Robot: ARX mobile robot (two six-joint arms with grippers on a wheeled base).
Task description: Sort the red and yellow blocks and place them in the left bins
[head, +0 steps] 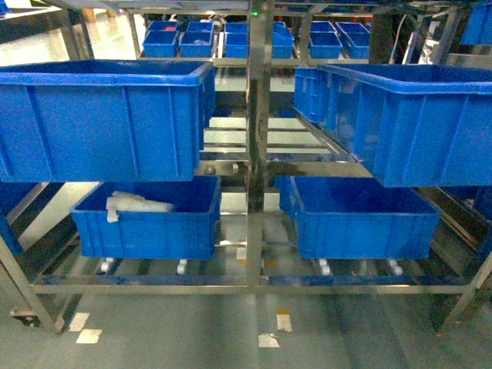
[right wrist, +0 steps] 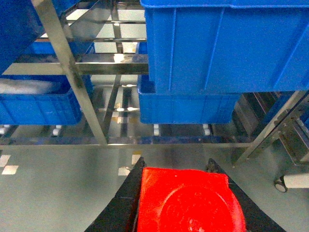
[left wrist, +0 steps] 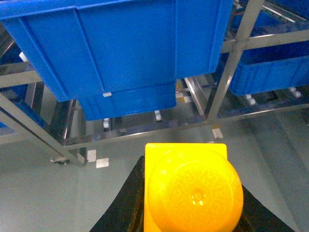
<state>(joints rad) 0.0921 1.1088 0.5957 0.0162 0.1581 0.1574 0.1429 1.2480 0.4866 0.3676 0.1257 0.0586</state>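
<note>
The left claw (left wrist: 193, 212) is clenched on the yellow block (left wrist: 190, 186), its dark fingers (left wrist: 123, 203) flanking the brick at both sides with the round stud facing the wrist camera; gripping by the flat sides suits a glossy brick that could slip otherwise. The right claw (right wrist: 186, 208) grasps the red block (right wrist: 188, 200) the same way, stud up toward its camera. Neither claw shows in the head view, so both seem held low and back from the rack (head: 255, 154), probably to carry the blocks clear of the steel posts. Beyond the left claw, the upper left bin (left wrist: 125, 43) hangs overhead on its tilted shelf, and the lower left bin (left wrist: 128, 104) sits behind it. In the head view the lower left bin (head: 146, 223) already holds a white bag (head: 134, 204). Both blocks are outside any bin, so sorting looks not yet done; each claw must rise over a thick rim to drop its brick.
</note>
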